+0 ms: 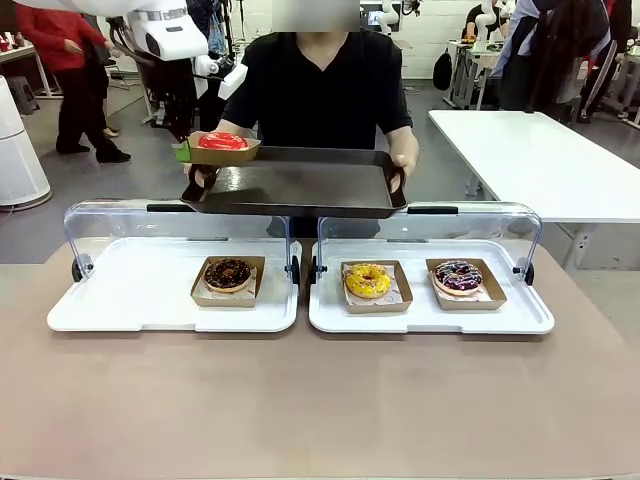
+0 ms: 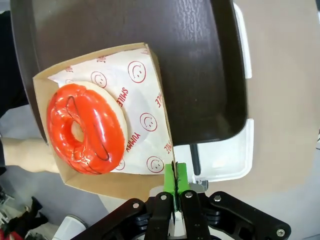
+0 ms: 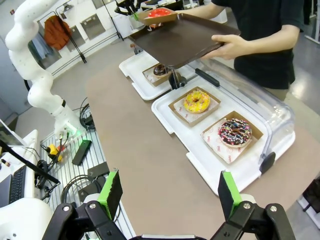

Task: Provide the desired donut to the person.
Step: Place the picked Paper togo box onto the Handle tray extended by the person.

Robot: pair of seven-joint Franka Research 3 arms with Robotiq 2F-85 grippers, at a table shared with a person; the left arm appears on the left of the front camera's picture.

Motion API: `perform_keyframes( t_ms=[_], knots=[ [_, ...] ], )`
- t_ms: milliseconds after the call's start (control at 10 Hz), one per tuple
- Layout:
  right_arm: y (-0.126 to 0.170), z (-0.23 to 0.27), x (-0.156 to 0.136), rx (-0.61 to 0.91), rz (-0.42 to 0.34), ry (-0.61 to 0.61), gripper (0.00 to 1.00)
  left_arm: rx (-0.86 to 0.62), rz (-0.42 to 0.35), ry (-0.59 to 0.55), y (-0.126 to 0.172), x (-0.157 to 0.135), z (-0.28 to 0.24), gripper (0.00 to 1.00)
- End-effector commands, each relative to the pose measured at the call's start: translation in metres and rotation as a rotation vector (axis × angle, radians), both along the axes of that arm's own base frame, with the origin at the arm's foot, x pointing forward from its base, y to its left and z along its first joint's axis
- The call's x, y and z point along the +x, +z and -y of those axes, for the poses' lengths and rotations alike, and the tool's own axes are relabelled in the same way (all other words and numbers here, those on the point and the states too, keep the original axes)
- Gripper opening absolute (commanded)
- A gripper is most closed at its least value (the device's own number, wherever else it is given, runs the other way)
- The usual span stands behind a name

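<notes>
Above the far edge of the counter (image 1: 320, 400), the person (image 1: 320, 90) is holding a dark serving tray (image 1: 300, 185) level in the air, gripping it by its two short sides. At the tray's corner on the robot's left, the left hand (image 1: 186, 152) is pinching the rim of a brown paper boat (image 1: 240, 153) between its green pads, the jaws drawn almost fully together on the thin card. The red donut (image 1: 222, 141) is lying in that boat on white paper printed with smiley faces. In the left wrist view the boat is overlapping the tray's edge, part of it over the dark surface and part hanging past it; I cannot tell whether its base is touching the tray. The right hand (image 3: 170, 187) is hovering well away from the donuts, its fingers spread wide and gripping nothing. Below the raised tray, the left display tray (image 1: 130, 290) and the right display tray (image 1: 520, 315) are sitting side by side on the counter, their clear lids (image 1: 180, 215) swung up. The left one is carrying a chocolate donut (image 1: 228, 273); the right one is carrying a yellow donut (image 1: 368, 280) and a dark sprinkled donut (image 1: 458, 276), each resting in its own paper boat.
</notes>
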State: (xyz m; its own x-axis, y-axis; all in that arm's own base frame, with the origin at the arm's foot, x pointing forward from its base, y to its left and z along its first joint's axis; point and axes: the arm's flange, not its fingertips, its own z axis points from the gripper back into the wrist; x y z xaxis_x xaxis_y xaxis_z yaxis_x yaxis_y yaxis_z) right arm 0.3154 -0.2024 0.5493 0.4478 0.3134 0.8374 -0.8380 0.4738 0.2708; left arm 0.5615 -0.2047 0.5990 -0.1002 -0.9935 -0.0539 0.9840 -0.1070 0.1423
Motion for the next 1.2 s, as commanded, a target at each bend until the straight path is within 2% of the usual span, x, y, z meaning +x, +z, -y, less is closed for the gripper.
perform_keyframes(
  t_ms=[0, 200, 700, 1000, 1100],
  knots=[
    [0.001, 0.001, 0.002, 0.021, 0.023, 0.006, 1.0, -0.023, -0.006, 0.023, -0.005, 0.013, 0.009, 0.02],
    [0.001, 0.001, 0.002, 0.021, 0.023, 0.006, 1.0, -0.023, -0.028, 0.012, -0.014, 0.027, 0.012, 0.02],
    [0.001, 0.001, 0.002, 0.021, 0.023, 0.006, 1.0, -0.05, -0.078, 0.023, -0.035, 0.037, 0.008, 0.02],
    [0.001, 0.001, 0.002, 0.021, 0.023, 0.006, 1.0, -0.066, -0.093, 0.003, -0.036, 0.037, 0.01, 0.93],
    [0.001, 0.001, 0.002, 0.021, 0.023, 0.006, 1.0, -0.066, -0.092, -0.005, -0.034, 0.036, 0.011, 1.0]
  ],
)
